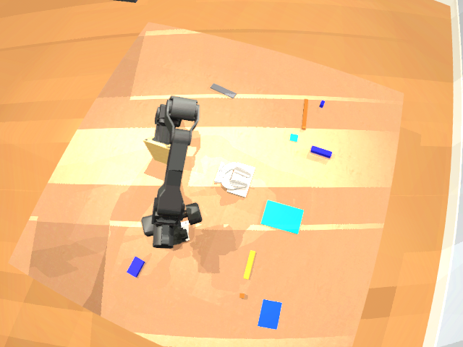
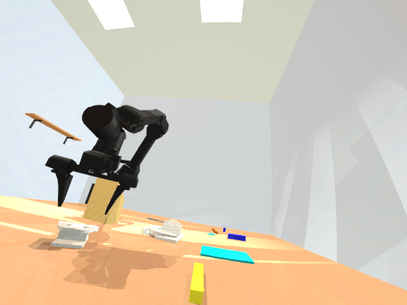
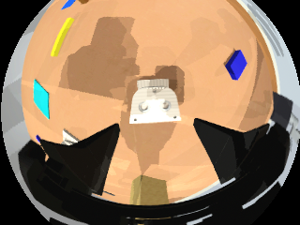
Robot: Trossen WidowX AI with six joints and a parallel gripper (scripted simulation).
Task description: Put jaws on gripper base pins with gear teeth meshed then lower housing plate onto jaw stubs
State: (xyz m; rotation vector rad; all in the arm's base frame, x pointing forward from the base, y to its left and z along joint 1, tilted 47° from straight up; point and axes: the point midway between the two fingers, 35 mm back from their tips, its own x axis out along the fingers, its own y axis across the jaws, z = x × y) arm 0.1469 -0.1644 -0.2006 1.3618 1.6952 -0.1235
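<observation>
My gripper (image 2: 82, 210) (image 3: 157, 124) is wide open and empty, pointing down above a white bracket-like part (image 1: 186, 225) (image 2: 72, 234) (image 3: 155, 112). That part stands on the table, with a flat top bearing two round features and a ribbed foot. Its top lies between and below my fingertips in the wrist view, untouched. The arm mostly hides it in the top view. A cluster of white parts (image 1: 239, 191) (image 2: 167, 228) lies nearer the table's middle, with a square plate, a rounded piece and raised ridges. I cannot tell the jaws, base and housing plate apart there.
A tan block (image 1: 158, 151) (image 2: 98, 200) (image 3: 149, 189) stands by the arm's base. A cyan slab (image 1: 282, 216) (image 2: 226, 254) (image 3: 41, 99), a yellow bar (image 1: 249, 264) (image 2: 196, 279) (image 3: 62, 37), a blue block (image 1: 135, 266) (image 3: 236, 65) and a blue slab (image 1: 270, 314) lie around.
</observation>
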